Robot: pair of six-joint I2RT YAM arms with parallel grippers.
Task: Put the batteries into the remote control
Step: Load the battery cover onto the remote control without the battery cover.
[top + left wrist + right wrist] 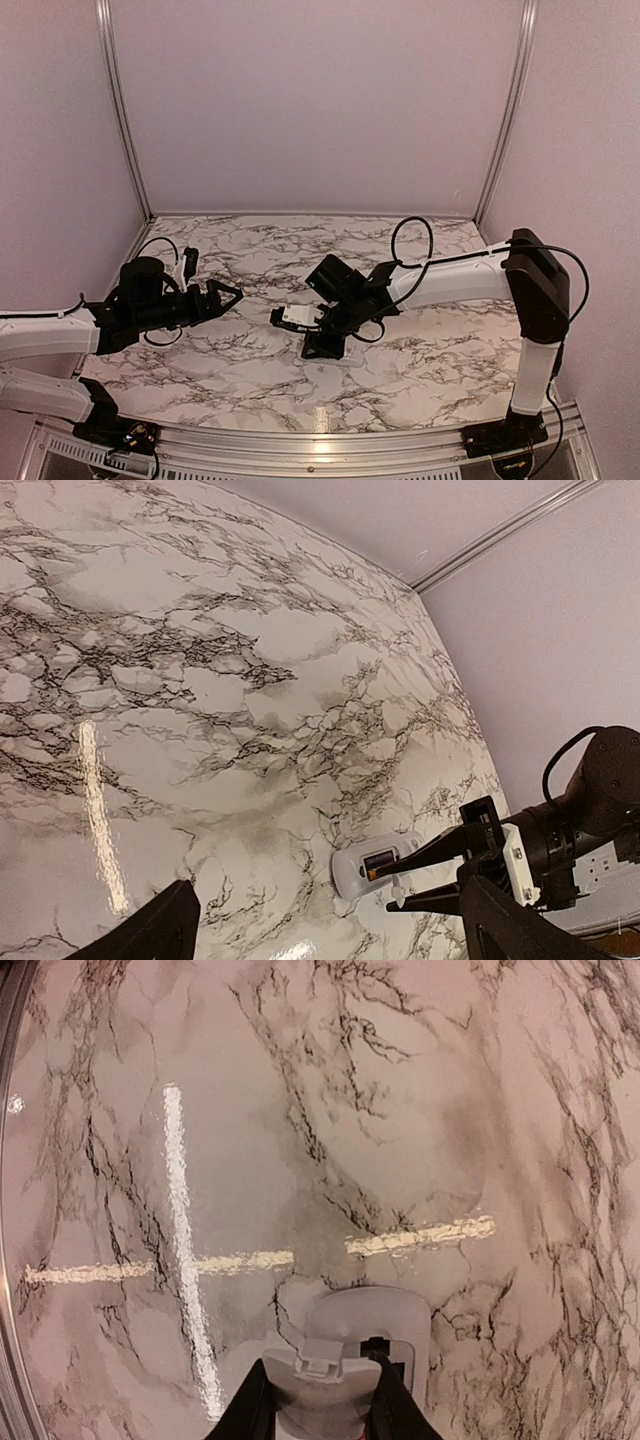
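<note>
Misalignment is the chief hazard at this stage. The small white oblong plastic remote control (372,1315) lies back-up near the centre of the marble-patterned counter (430,350), with its battery bay open. The right gripper (322,1392) is pinching the small flat white plastic cover (325,1380) by its two edges. It holds the cover just over the bay end of the remote control, with the latch tab pointing away from the fingers. Whether the cover touches the remote control cannot be determined. The left gripper (228,295) is spread wide, holds nothing and hangs well apart to the left, so nothing braces the remote control. In the left wrist view a slim dark cylindrical battery (378,861) shows in the bay with an orange spot beside it. Whether both cells are present and fully seated cannot be determined. Four risks are judged likely. (1) If a battery stands proud of the bay, the cover rides up on it and fails to latch. (2) If the cover meets the bay tilted or offset, the tab misses its slot and the cover jams. (3) The glossy counter probably offers little friction, so a sliding push on the cover may carry the unbraced remote control along instead of closing it. (4) The pinch acts on narrow edges, so a side load may twist the cover out of the grip.
</note>
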